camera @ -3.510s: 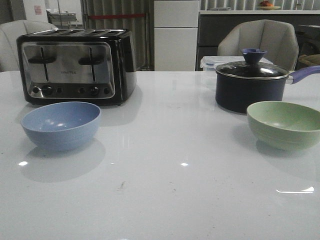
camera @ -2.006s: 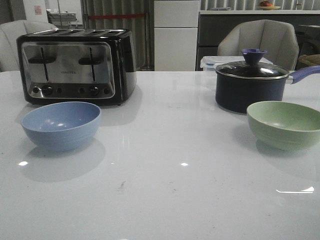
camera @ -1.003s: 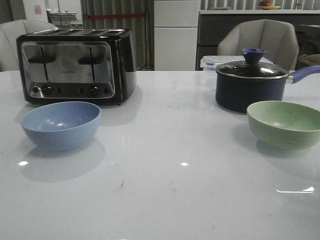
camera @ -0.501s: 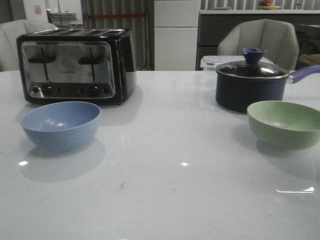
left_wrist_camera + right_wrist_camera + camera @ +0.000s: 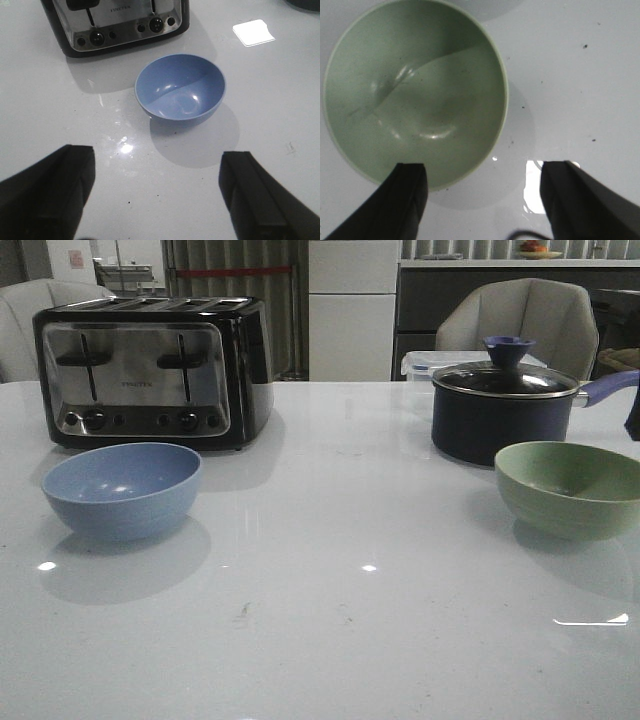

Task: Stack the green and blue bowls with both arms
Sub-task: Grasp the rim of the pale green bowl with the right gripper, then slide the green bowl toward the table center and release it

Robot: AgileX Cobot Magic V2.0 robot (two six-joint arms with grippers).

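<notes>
The light blue bowl stands upright on the white table at the left, in front of the toaster; it also shows in the left wrist view. My left gripper is open and empty above the table, short of the blue bowl. The pale green bowl stands upright at the right; it also shows in the right wrist view. My right gripper is open, one finger over the green bowl's rim, the other over bare table. A dark bit of the right arm shows at the right edge.
A black and chrome toaster stands at the back left. A dark navy lidded saucepan stands behind the green bowl, a clear lidded container behind it. Chairs stand beyond the table's far edge.
A dark part of the right arm has come into the front view at the right edge. Both bowls stand where they were.
</notes>
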